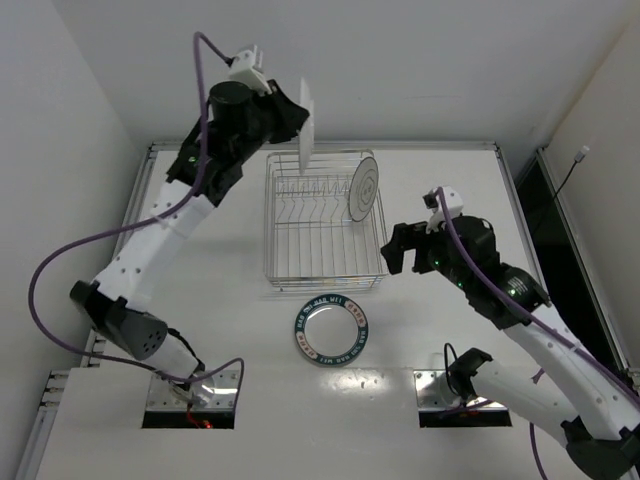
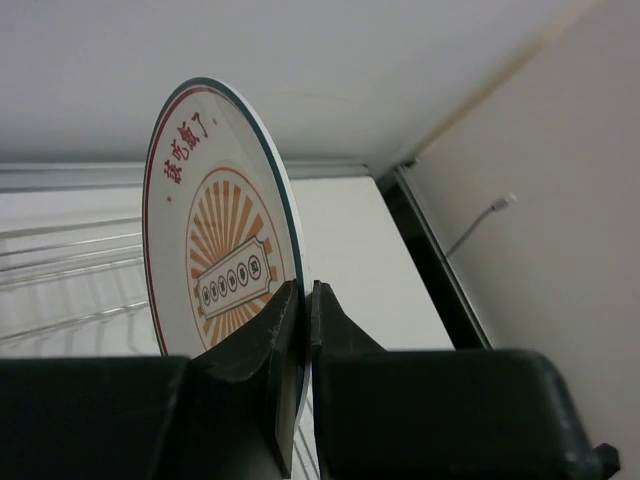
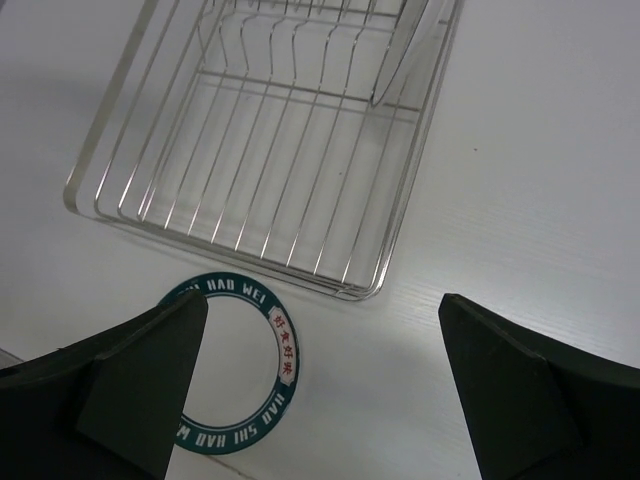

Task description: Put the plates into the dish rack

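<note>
Orange plate [image 2: 215, 250] upright, clamped in left pincer [image 2: 304, 310]

Bright, even light; soft shadows.

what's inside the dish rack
One white plate stands on edge at the dish rack's right end; the other slots hold nothing. The prongs behind that plate are hidden, and the patterned plate held above covers part of the far rim.

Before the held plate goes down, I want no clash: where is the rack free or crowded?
Free: the rack slots left of the standing plate; the table left of the rack. Crowded: the rack's near right corner, where the open right gripper hovers.
</note>
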{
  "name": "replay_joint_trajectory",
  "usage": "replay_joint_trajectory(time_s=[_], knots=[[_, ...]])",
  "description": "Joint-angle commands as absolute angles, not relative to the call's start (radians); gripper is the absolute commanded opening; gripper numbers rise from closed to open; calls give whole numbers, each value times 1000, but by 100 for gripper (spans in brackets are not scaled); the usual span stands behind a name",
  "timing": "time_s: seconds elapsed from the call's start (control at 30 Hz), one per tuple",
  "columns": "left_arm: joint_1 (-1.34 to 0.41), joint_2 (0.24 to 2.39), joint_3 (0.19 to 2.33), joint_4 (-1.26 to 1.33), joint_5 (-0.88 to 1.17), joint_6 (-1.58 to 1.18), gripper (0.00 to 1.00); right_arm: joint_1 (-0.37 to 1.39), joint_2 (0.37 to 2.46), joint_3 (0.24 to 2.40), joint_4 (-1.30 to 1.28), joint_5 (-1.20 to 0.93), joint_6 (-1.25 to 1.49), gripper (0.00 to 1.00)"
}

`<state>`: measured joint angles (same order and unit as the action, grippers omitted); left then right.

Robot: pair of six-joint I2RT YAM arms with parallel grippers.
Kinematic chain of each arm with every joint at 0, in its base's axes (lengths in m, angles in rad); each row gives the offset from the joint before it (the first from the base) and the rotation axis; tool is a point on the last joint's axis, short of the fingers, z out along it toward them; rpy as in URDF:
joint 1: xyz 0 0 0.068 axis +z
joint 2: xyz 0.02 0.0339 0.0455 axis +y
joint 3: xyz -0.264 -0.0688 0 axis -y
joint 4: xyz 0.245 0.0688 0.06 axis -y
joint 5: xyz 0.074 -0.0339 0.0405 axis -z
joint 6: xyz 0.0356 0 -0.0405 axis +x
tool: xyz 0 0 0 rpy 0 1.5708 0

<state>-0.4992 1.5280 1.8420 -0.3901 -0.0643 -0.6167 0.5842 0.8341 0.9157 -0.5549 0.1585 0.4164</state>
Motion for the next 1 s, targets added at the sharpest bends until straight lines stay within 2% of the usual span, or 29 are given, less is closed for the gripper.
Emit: replay_joint_trajectory(time_s=[0.0,0.17,0.43,0.97], knots=[[-517,1626,1777,-86,161,-704,0,581,758,905,-532,231,443,99],[-548,1683,1681,178,235,-821,0,581,710,925,-594,241,434,99],[-606,1762,1658,206,166,-801,0,581,623,914,-664,241,434,99],[-617,1802,1525,179,-37,-801,0,581,594,905,-736,219,434,99]])
